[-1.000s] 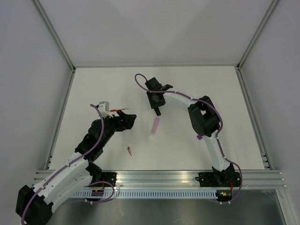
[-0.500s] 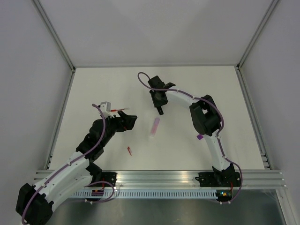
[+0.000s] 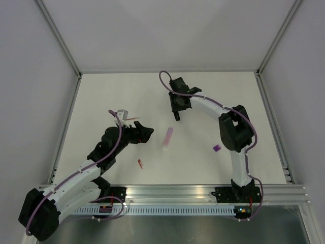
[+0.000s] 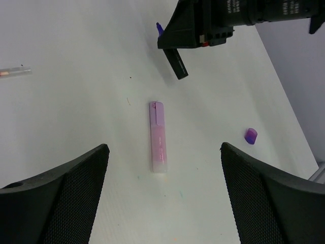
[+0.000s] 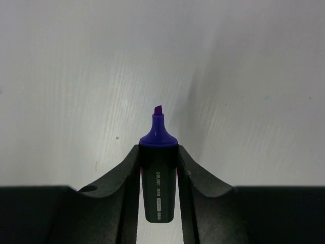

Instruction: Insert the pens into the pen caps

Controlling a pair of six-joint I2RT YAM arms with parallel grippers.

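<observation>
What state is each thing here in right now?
Left claw: open, empty.
Right claw: shut on the black highlighter.
Black highlighter: uncapped, purple tip bare.
Purple cap: loose on the table.
Pink marker: lying flat, untouched.
Thin red pen: lying on the table.
Red cap: lying loose, off its pen.

Plain white desk (image 3: 117,91), evenly lit, only soft shadows. Closed in on three sides by bare pale grey walls (image 3: 167,30). Slim aluminium posts (image 3: 57,36) slanting up from both far corners. Ribbed metal rail (image 3: 172,192) along the near edge, slotted strip (image 3: 172,209) just below.
</observation>
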